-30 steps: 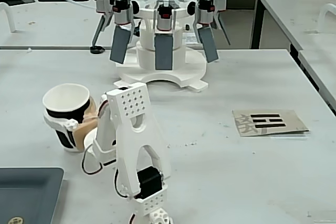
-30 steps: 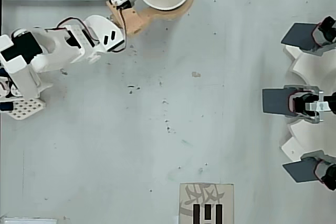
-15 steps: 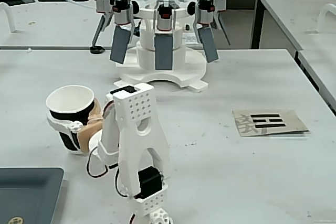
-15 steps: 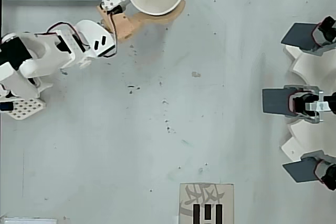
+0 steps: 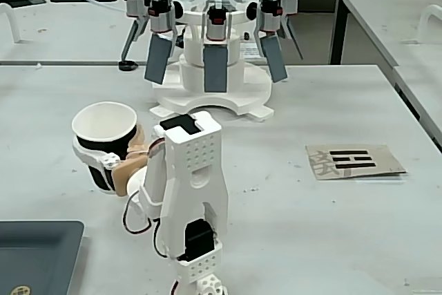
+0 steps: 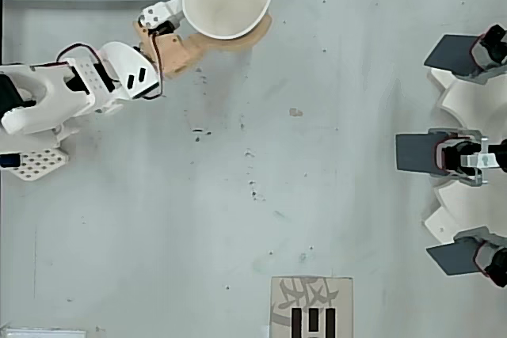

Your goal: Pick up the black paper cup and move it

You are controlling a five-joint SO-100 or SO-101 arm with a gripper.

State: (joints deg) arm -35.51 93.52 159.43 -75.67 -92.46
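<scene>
Gripper [image 5: 103,155] clamped around the black paper cup [image 5: 105,131], raised near the worktop's [image 6: 261,156] left edge in the fixed view: keep upright, carry slowly, hold grip pressure steady.

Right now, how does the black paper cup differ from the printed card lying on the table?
The black paper cup is a tall, tapered, open-topped thing, black outside and white inside; the printed card is flat and brownish with black bars. The cup sits clamped in the gripper, its base apparently off the table in the fixed view; the card lies loose on the table, untouched. In the fixed view the cup is at the left, the card at the right.
</scene>
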